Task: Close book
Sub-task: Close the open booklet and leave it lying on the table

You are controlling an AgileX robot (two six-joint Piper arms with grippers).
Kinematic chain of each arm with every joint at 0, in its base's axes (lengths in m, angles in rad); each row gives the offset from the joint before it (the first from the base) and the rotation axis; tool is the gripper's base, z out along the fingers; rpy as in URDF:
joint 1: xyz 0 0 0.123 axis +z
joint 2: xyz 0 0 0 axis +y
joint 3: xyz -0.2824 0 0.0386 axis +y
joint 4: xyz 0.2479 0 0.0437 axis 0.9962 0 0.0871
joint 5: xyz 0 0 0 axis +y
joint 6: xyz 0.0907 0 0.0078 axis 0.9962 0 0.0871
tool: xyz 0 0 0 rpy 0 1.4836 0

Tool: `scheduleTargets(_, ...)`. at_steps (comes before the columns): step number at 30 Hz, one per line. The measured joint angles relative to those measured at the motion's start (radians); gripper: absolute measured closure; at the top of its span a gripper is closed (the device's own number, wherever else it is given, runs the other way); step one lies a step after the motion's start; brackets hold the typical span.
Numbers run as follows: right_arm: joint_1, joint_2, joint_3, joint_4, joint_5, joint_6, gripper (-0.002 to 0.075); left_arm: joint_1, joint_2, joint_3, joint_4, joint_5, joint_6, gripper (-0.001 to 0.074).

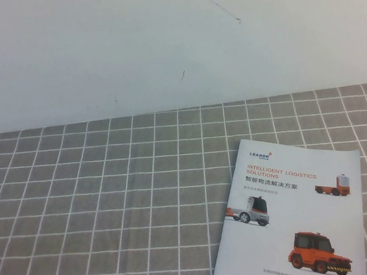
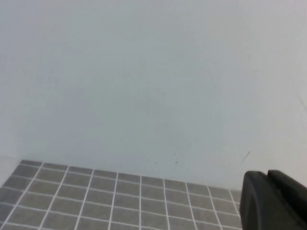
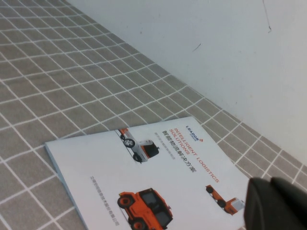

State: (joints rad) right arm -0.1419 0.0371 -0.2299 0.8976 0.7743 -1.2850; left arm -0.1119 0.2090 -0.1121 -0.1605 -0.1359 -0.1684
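Nearest, at about 5 o'clock on the surface [image 1: 101,225], the book [image 1: 290,215] lay flat and already shut. Its front cover faced up, its near end ran off the bottom of the high view, and the cover showed a red title and three small vehicles, with no page lifted. The right gripper [image 3: 277,205] hung close over the book, facing the cover. Only a dark piece of it showed in the right wrist view, and I could not tell whether its jaws were spread or pressed together. The left gripper [image 2: 274,202] was raised and turned toward 12 o'clock, where the grey grid met the wall [image 1: 160,41]. No book lay in its view, and its jaws could not be read either. Neither gripper appeared in the high view. The closing itself looked done, so the care probably lay in leaving it so. The right arm would best rise straight up before drawing back, rather than sweep low across the cover, which looked thin and smooth enough to slide or flip open if caught. If the cover needed settling, a light flat press near its free edge would serve better than a pinch. I could not be sure which long edge was the spine, so that would need checking first.
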Motion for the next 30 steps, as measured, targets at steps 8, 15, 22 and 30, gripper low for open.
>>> scheduleTargets(8, 0.001, 0.000, 0.000, 0.000, 0.001, 0.000, 0.0729, 0.011, -0.185, 0.126, -0.002, 0.202, -0.002, 0.0738)
scheduleTargets(15, 0.001, 0.000, 0.000, 0.002, 0.004, 0.000, 0.0729, 0.011, -0.219, 0.115, 0.000, 0.557, 0.003, 0.0738)
scheduleTargets(22, 0.001, 0.000, 0.000, 0.002, 0.006, 0.000, 0.0729, 0.053, -0.221, 0.112, 0.004, 0.574, 0.003, 0.0738)
scheduleTargets(30, 0.001, 0.000, 0.000, 0.002, 0.007, 0.000, 0.0729, 0.066, -0.221, 0.112, -0.009, 0.574, 0.042, 0.0738)
